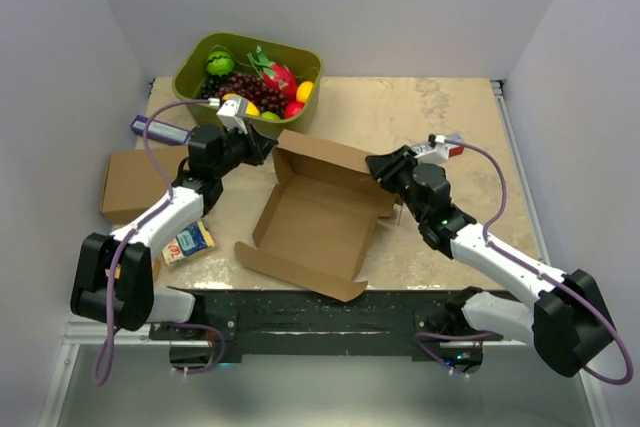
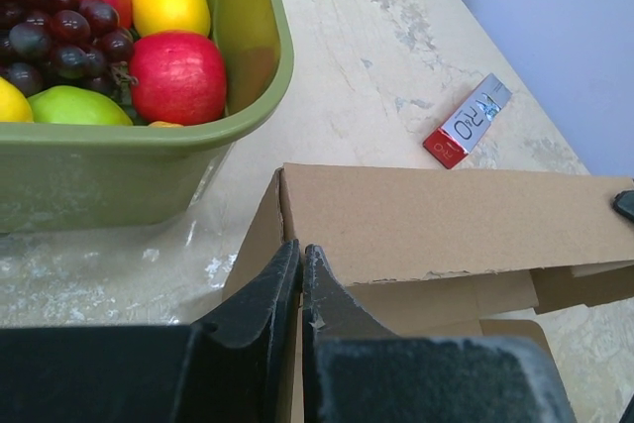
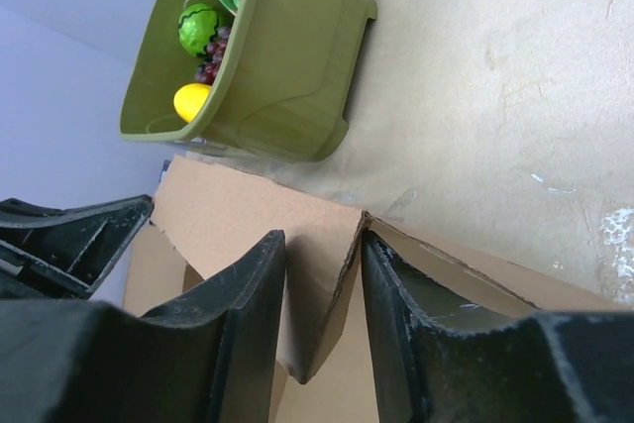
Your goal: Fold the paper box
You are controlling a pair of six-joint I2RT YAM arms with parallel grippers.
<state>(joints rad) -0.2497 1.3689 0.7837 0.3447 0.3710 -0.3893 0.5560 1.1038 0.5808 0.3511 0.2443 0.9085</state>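
The paper box lies open in the middle of the table, its back wall raised and its wide lid flap flat toward the near edge. My left gripper is at the box's far left corner. In the left wrist view its jaws are shut on the raised back wall of the paper box. My right gripper is at the far right corner. In the right wrist view its fingers stand apart, straddling a folded corner flap of the paper box; the right-hand finger touches the flap.
A green tub of fruit stands just behind the left gripper. Another brown cardboard box lies at the left. A red and silver packet lies behind the right gripper, a purple packet at far left, a small snack pack near left.
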